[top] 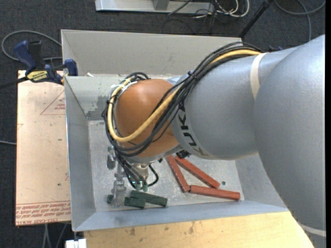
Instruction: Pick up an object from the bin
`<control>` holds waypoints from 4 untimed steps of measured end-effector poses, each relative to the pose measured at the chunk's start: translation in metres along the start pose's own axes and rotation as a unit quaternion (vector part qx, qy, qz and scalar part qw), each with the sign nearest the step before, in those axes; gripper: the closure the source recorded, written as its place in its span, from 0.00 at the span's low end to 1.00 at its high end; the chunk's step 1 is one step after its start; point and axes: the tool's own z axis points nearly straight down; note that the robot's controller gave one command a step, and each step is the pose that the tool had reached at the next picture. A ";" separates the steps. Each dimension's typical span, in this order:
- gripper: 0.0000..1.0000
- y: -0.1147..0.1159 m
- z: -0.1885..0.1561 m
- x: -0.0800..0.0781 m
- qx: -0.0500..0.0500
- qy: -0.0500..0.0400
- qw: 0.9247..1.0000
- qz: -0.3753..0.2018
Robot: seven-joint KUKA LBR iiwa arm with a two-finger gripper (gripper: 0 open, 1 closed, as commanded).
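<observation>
Camera view, from the bin's (181,213) front wall inward: a dark green flat piece (147,200), long and narrow, lies on the floor close along that wall, toward the left corner. The gripper (117,198) stands low just beside its left end, perhaps touching it. I cannot tell whether the claw is open or shut, and nothing can be seen in its hold.

This green piece is the nearest thing to pick. It looks stiff, light and thin, so it should not sag or crush, though a smooth flat face may slip. I judge the best hold to be across its narrow width near the middle, with care for the wall just beside it.

Further in and to the right lie reddish-brown bars (214,192), laid in a rough open triangle, well apart from the claw. Above them the arm's orange cover (142,118) and its cables (115,130) hang over the bin's middle.
</observation>
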 end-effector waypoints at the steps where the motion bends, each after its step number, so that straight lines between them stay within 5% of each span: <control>1: 0.00 -0.059 0.100 -0.004 -0.002 -0.011 0.999 -0.051; 2: 0.00 -0.070 0.068 0.002 -0.001 -0.005 1.000 -0.018; 3: 0.00 -0.056 0.066 0.003 -0.001 -0.004 1.000 -0.029; 4: 0.00 -0.061 0.097 -0.005 -0.002 -0.012 0.996 -0.088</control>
